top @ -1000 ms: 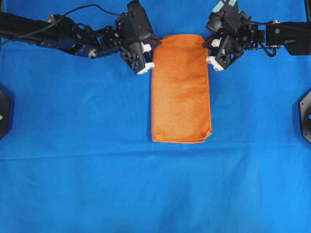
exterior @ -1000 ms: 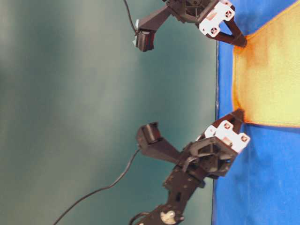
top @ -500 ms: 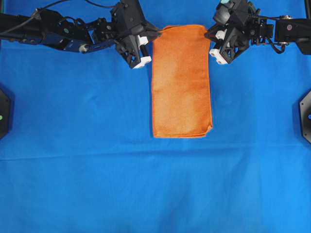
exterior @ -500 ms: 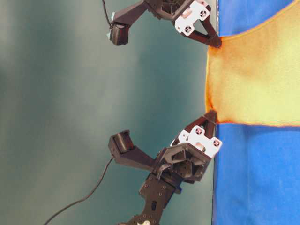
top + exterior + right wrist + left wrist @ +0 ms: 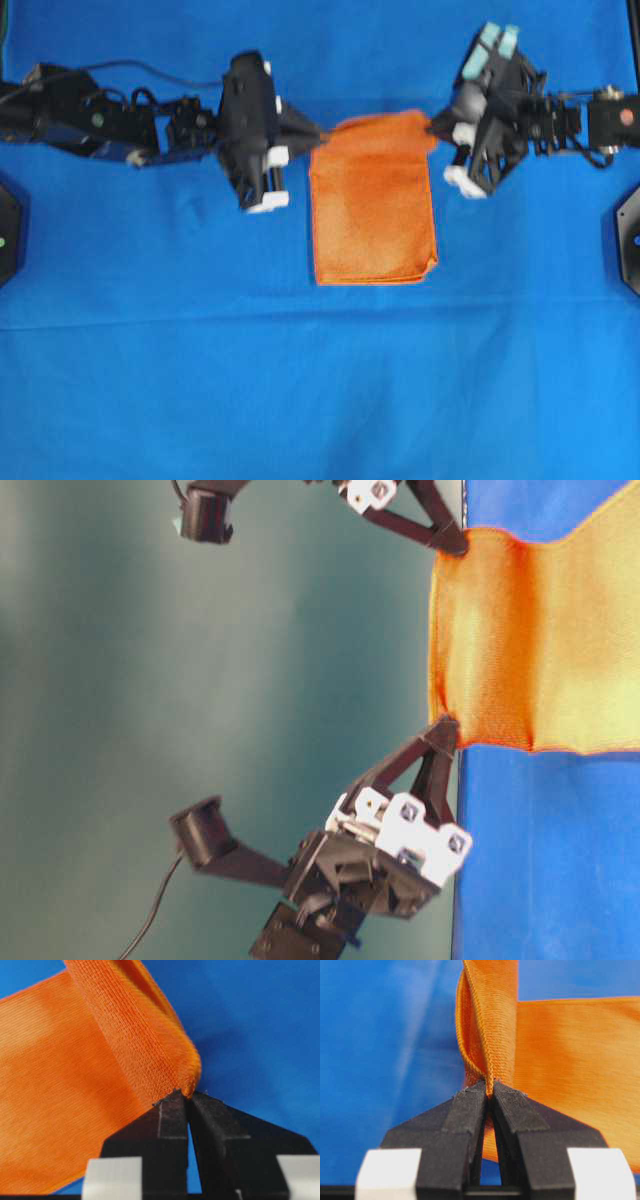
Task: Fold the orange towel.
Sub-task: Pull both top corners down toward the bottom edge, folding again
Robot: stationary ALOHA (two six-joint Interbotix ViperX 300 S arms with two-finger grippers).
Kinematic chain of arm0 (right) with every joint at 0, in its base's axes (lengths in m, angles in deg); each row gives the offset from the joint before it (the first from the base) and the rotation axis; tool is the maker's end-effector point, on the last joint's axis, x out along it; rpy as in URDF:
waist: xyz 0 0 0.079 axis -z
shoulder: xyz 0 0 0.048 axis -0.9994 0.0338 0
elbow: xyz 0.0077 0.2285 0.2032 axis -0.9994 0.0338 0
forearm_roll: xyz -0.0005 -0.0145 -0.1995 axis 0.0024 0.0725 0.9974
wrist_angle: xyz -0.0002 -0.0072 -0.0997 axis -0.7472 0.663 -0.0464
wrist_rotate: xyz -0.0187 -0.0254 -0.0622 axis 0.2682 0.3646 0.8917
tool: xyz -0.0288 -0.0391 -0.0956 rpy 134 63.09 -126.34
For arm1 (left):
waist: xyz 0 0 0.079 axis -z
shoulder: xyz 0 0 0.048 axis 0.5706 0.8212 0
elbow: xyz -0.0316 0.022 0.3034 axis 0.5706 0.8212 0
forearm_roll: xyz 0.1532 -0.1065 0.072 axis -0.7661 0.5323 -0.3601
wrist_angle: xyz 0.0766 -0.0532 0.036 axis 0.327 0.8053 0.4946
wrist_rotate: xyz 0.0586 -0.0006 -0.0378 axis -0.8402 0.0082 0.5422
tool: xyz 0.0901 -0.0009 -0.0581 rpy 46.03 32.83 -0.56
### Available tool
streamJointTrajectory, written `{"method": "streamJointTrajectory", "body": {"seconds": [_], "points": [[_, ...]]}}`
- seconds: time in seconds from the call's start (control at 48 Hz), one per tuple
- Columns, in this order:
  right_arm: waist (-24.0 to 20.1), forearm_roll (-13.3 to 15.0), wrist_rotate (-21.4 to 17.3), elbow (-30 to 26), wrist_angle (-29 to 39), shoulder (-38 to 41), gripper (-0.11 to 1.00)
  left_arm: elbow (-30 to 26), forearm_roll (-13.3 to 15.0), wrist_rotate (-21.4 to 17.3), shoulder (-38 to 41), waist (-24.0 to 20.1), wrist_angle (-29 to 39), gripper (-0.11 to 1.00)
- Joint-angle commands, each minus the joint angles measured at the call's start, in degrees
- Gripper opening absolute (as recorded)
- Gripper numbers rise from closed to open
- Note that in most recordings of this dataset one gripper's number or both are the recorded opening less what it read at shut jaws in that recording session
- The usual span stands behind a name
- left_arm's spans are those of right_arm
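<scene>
1. The plain blue cloth surface [image 5: 320,400] covers the whole table and lies flat, so I have a smooth bed to lay a fold onto.
2. The fuzzy, rectangular orange towel with a thin stitched hem [image 5: 372,215] sits at centre. Its near end lies flat on the blue cloth; its far end is raised off the surface, strung between the two grippers. I judge this is the lift for carrying the far edge over the near one.
3. The black left gripper with white blocks [image 5: 489,1091] is pinched tight on the far-left corner; the hem rises straight out from between its tips, layers doubled.
4. The matching black right gripper [image 5: 186,1096] is likewise clamped on the far-right corner, where the weave rolls into a rounded fold.
5. Holding both corners keeps the raised edge taut and square.
</scene>
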Motion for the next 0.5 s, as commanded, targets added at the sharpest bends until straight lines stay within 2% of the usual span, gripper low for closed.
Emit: {"method": "streamJointTrajectory", "body": {"seconds": [0.0,0.146,0.229,0.479], "points": [[-3.34,-1.23,-0.79,0.35,1.05,-1.41,0.04,0.18,-0.18,0.18,-1.58,2.9,0.0,0.02],[-8.88,-1.49,-3.16,1.05,1.49,-1.41,0.04,0.35,-0.09,0.44,-1.14,7.21,1.49,0.02],[-11.43,-1.58,-4.39,1.41,1.49,-1.32,0.04,0.44,-0.18,2.29,-0.26,9.23,1.76,0.02],[-15.03,-1.85,-8.0,2.64,0.44,1.05,0.04,0.0,0.0,4.31,5.89,13.27,0.18,0.02]]}}
